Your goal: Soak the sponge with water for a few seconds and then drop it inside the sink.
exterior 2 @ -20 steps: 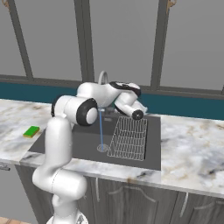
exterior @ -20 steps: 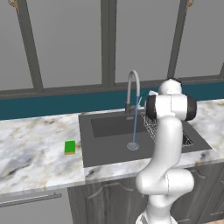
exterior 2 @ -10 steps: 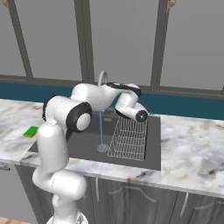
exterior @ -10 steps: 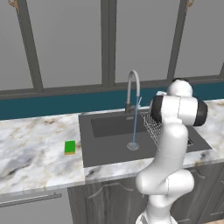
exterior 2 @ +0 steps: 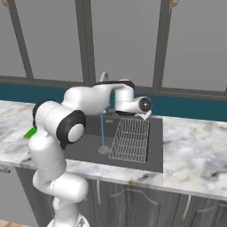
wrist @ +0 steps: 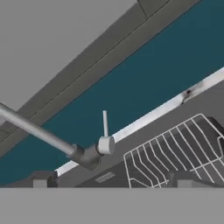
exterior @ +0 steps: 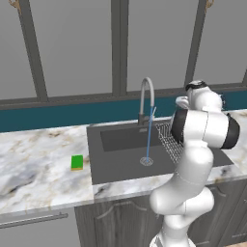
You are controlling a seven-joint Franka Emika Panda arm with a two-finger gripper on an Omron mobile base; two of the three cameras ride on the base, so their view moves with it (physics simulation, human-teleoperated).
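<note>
Gripper: the gripper (exterior 2: pixel 148 116) hangs over the back of the sink, above the upper end of the wire rack, at the end of the arm's white wrist; its fingers stand apart, though in the right base view they are too small and dark to make out.
Fingertips: in the hand view two dark fingertips (wrist: pixel 41 180) rise at the bottom edge, well apart across the picture, with nothing visible between them.
Hold: the gripper holds nothing that can be seen and touches nothing.
Sponge: the sponge (exterior: pixel 76 162) lies flat on the marble counter (exterior: pixel 38 159), green side up with a thin yellow edge showing below, well away from the gripper, beyond the sink's far side from it; in the right base view it peeks out green behind the arm's elbow (exterior 2: pixel 30 132).
Water: the water (exterior: pixel 148 136) falls as a thin pale blue stream from the faucet's spout to the round drain (exterior: pixel 146 161), beside and below the gripper.
Sink: the sink (exterior: pixel 116 164) is a dark grey basin directly under the gripper.
Wire rack: the wire rack (exterior 2: pixel 130 139) lies in the sink just below the gripper.
Faucet: the faucet (exterior: pixel 145 99) curves up just beside the gripper; the hand view shows its base and lever (wrist: pixel 94 151) close ahead.
</note>
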